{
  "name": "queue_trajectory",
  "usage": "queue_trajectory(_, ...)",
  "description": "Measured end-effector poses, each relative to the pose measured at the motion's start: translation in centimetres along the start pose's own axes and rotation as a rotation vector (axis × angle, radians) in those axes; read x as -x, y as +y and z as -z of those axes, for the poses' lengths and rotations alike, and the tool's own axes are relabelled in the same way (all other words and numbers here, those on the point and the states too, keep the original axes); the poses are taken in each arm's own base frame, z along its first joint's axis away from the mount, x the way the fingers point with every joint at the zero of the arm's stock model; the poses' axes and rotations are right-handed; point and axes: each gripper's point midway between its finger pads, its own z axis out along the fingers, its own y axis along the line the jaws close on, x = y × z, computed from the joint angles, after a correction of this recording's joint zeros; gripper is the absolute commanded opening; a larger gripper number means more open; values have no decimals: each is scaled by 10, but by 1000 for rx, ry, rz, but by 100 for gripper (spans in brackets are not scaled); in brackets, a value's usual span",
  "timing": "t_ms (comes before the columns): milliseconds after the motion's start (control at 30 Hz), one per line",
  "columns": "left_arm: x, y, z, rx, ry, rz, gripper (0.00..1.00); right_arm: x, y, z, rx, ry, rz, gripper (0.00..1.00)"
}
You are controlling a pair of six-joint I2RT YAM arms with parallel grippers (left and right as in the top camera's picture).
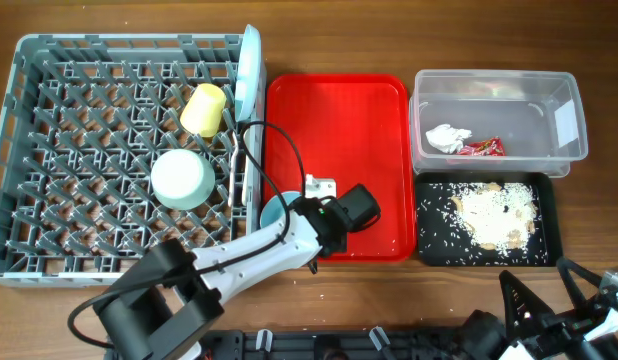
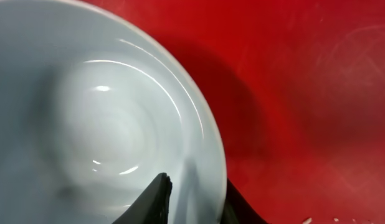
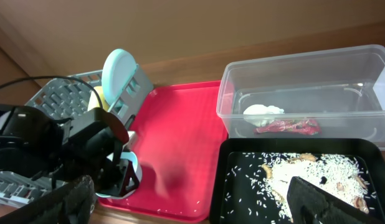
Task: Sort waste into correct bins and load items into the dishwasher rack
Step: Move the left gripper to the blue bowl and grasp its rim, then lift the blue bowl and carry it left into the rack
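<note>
Only the left wrist camera shows the grip closing. The left jaws are closing on the rim of a pale blue bowl, one dark finger inside the wall and the other outside it. The bowl stands upright on the red tray.

From overhead, just a sliver of that bowl shows at the tray's near-left corner, close beside the rack. The left arm covers the rest of it. From the right wrist camera, the arm's black head hides most of the bowl, and the closing grip itself cannot be seen.

The rack sits on the left of the counter. It holds a yellow cup lying on its side and an upturned bowl. A light blue plate stands on edge along the side of the rack next to the tray.

To the right of the red tray is a clear tub holding a crumpled napkin and a red wrapper, which touch. In front of the tub, a black tray carries a heap of rice with loose grains scattered around it.

The right jaws stand spread wide at the near-right edge of the overhead picture and hold nothing. They are partly cut off there. Their own camera catches both dark fingers, one of them over the black tray.
</note>
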Motion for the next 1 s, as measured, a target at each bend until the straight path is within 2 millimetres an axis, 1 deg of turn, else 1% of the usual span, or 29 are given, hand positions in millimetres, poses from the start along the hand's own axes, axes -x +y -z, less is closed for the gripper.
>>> queue_trajectory(33,0,0,-1,3,2,3,19,0,0,0,0,0,0,100)
queue_trajectory(133,-1,0,-3,8,6,14,10,0,0,0,0,0,0,100)
queue_trajectory(167,-1,0,-4,8,6,16,4,0,0,0,0,0,0,99)
queue_trajectory(500,1,-1,-2,7,-5,11,4,0,0,0,0,0,0,100)
queue_trajectory(600,6,1,6,-4,-17,11,4,0,0,0,0,0,0,100)
queue_trajectory(667,15,-2,17,-33,-38,20,4,0,0,0,0,0,0,100)
queue_trajectory(733,29,-2,33,-75,-76,29,4,0,0,0,0,0,0,100)
queue_trajectory(767,44,-3,53,-126,-120,40,4,0,0,0,0,0,0,100)
queue_trajectory(833,65,-1,82,-207,-175,46,4,0,0,0,0,0,0,100)
queue_trajectory(900,83,9,110,-290,-214,68,4,0,0,0,0,0,0,100)
queue_trajectory(933,90,18,120,-322,-224,83,4,0,0,0,0,0,0,100)
queue_trajectory(1000,99,31,131,-361,-238,108,4,0,0,0,0,0,0,100)
